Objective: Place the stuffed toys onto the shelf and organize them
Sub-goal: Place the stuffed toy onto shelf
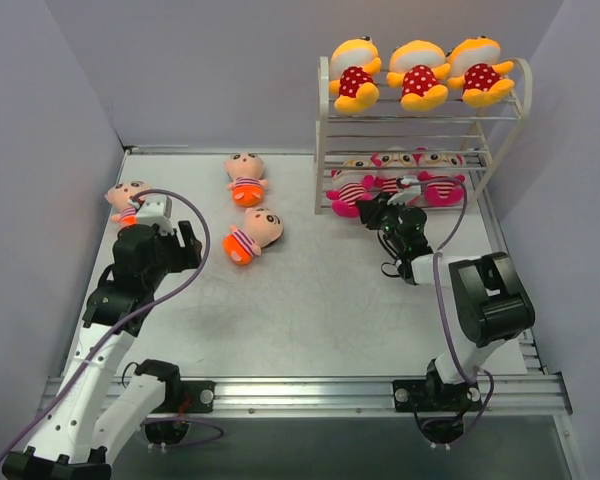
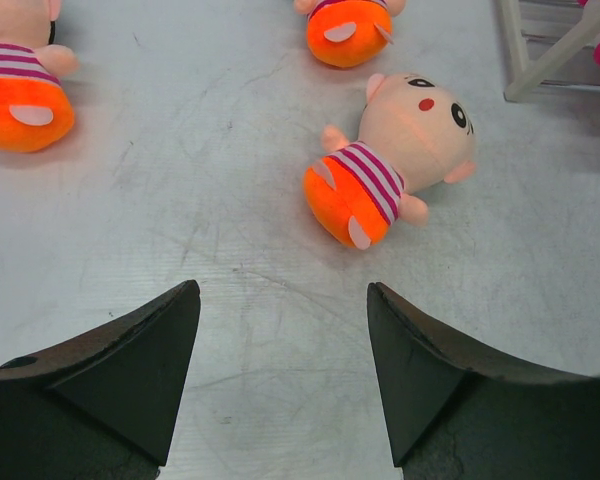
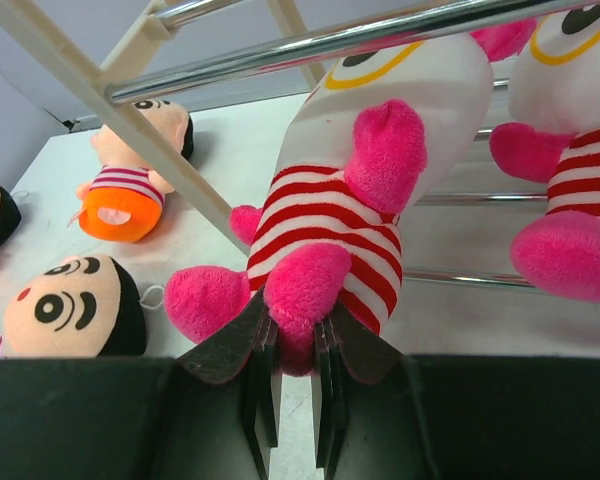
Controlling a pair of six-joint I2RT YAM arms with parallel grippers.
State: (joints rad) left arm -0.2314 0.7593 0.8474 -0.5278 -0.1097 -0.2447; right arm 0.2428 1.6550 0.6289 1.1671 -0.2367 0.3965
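Note:
The white wire shelf (image 1: 325,140) stands at the back right. Three yellow stuffed toys with red dotted bodies (image 1: 417,75) sit on its top tier. Three pink-striped toys sit on a lower tier. My right gripper (image 3: 295,325) is shut on a pink foot of the leftmost one (image 3: 360,200), at the shelf's front left (image 1: 375,212). Three peach-faced toys with orange bottoms lie on the table: one in the middle (image 1: 252,235), one behind it (image 1: 245,178), one at the left (image 1: 128,198). My left gripper (image 2: 283,290) hangs open and empty over the table, short of the middle toy (image 2: 390,175).
Grey walls close the table at the left, back and right. A metal rail (image 1: 300,390) runs along the near edge by the arm bases. The shelf's front left leg (image 2: 550,60) stands beyond the middle toy. A cable (image 1: 450,225) loops from the right arm beside the shelf.

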